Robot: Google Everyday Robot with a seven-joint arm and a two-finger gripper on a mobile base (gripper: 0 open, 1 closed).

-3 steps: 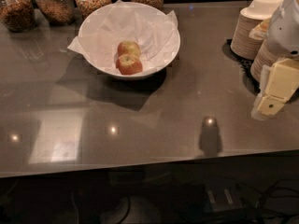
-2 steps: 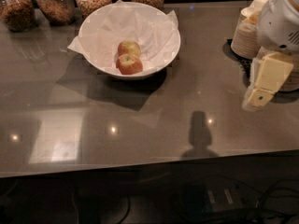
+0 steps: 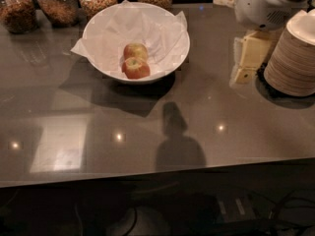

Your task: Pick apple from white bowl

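The apple [image 3: 136,69] lies on the crumpled liner in the white bowl [image 3: 169,69], touching a paler apple [image 3: 136,50] behind it. The bowl stands on the tabletop [image 3: 98,127], before jars [image 3: 56,4]. Well right, beside stacked paper bowls [image 3: 293,63], hangs the gripper [image 3: 244,69]; its fingers are apart.

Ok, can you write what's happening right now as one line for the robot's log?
gripper: over table, right of white bowl | apple: in bowl, in front of paler apple | pick: not yet done
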